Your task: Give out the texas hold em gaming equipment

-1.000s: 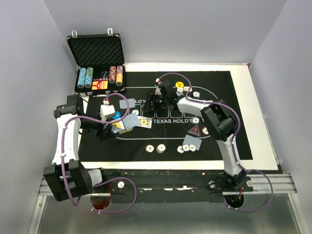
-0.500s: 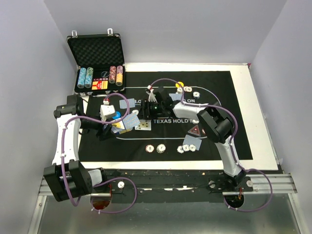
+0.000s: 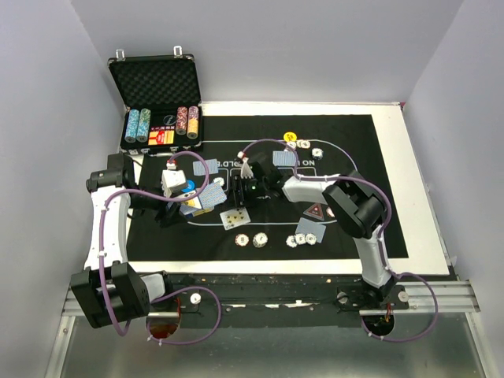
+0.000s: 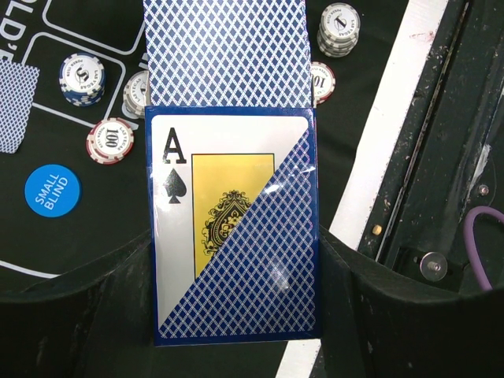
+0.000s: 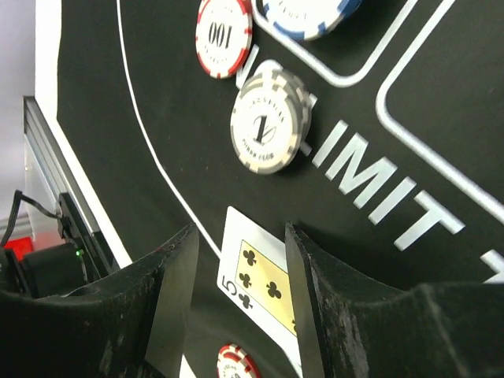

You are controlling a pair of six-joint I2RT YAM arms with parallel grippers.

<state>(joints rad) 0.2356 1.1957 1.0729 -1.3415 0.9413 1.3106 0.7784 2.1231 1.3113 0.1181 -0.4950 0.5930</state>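
My left gripper [image 4: 235, 319] is shut on a blue card box [image 4: 236, 236] printed with an ace of spades, and blue-backed cards [image 4: 224, 51] stick out of its top. It hovers over the left part of the mat [image 3: 354, 157]. My right gripper [image 5: 240, 315] stands open, low over a face-up five of clubs [image 5: 264, 279] that lies flat on the mat. That card [image 3: 234, 218] lies just near of the right gripper [image 3: 239, 189]. Poker chips [image 5: 270, 120] lie beyond the fingers. A blue small-blind button [image 4: 52, 190] lies left of the box.
An open black case [image 3: 157, 83] with chip stacks stands at the back left. On the mat are a yellow button [image 3: 289, 136], a dark red triangular marker [image 3: 315, 211], blue-backed cards [image 3: 309, 228] and chips [image 3: 259, 238] near the front edge.
My right gripper has swung left and toward the near edge, its jaws narrowing. The face-up card has shifted nearer with it. The left arm has stayed still.
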